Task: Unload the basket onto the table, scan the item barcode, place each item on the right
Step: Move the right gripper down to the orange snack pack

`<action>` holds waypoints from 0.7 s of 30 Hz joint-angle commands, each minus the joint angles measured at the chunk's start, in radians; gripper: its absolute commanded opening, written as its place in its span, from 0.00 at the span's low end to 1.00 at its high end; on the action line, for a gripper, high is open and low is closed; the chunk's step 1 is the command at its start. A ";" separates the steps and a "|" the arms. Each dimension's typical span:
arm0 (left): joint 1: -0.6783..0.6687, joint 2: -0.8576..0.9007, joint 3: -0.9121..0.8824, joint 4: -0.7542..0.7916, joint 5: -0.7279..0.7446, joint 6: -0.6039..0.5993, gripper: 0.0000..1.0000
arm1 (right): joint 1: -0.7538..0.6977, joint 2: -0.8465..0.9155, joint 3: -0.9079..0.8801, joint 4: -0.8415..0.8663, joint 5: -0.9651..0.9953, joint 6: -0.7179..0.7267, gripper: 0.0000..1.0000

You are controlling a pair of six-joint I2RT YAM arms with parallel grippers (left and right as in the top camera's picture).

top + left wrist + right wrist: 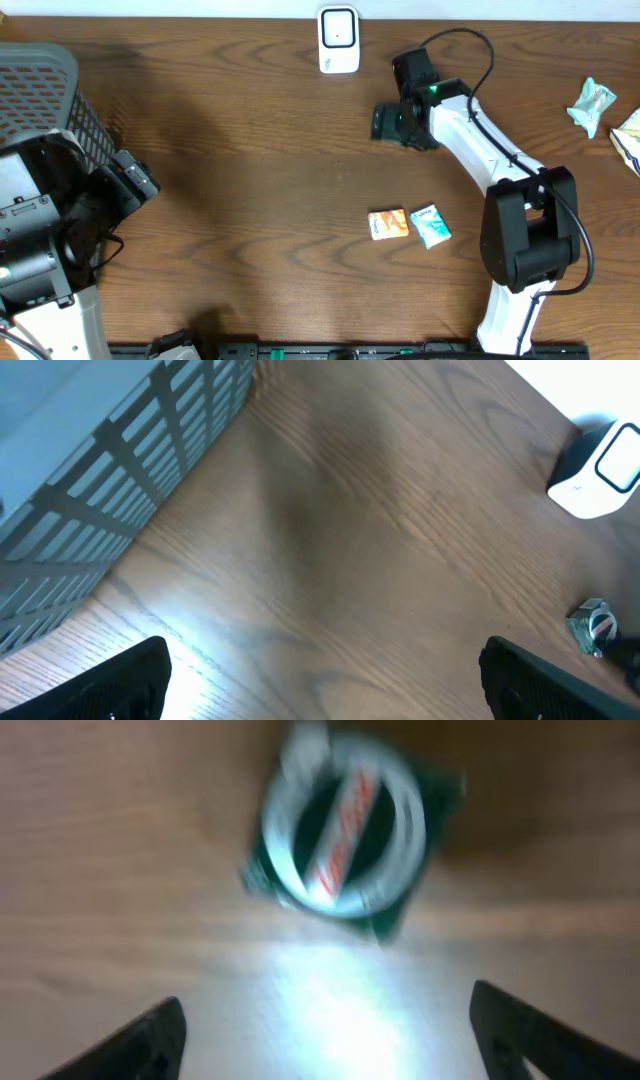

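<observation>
Wooden table (260,150) seen from above and from both wrists. The right arm reaches toward the far side of the table. The right claw (325,1005) stands with its two fingers wide apart and nothing between them. The dark green packet (345,830), marked with a white ring and red lettering too blurred to read, lies flat on the table just ahead of the fingertips. As far as the blurred wrist view shows, it touches neither finger. The white scanner (338,40) stands near the far edge, near the packet but apart from it, on the left arm's side.

The left claw (325,665) hangs over bare wood beside the grey basket (40,90), its fingers also spread wide and holding nothing.

An orange packet (388,224) and a light blue packet (431,225) lie side by side near the table's middle, close to the right arm's base. A pale green packet (592,105) lies near the right edge, close beside a white and yellow one.
</observation>
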State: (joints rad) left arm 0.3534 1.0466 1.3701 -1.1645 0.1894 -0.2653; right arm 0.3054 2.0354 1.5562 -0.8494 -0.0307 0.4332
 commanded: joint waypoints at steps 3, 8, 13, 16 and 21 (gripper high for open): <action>0.005 0.000 0.016 -0.002 0.009 -0.001 0.97 | 0.013 -0.062 -0.002 -0.229 -0.182 -0.291 0.69; 0.005 0.000 0.016 -0.002 0.009 -0.001 0.98 | 0.045 -0.058 -0.011 -0.411 -0.185 -0.301 0.33; 0.005 0.000 0.016 -0.002 0.009 -0.001 0.98 | 0.107 -0.058 -0.032 -0.480 -0.185 -0.300 0.06; 0.005 0.000 0.016 -0.002 0.009 -0.001 0.98 | 0.159 -0.058 -0.071 -0.522 -0.171 -0.299 0.01; 0.005 0.000 0.016 -0.002 0.009 -0.001 0.98 | 0.216 -0.058 -0.127 -0.546 -0.061 -0.212 0.01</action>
State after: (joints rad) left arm 0.3534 1.0466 1.3701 -1.1641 0.1894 -0.2649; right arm 0.4953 2.0041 1.4563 -1.3903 -0.1699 0.1608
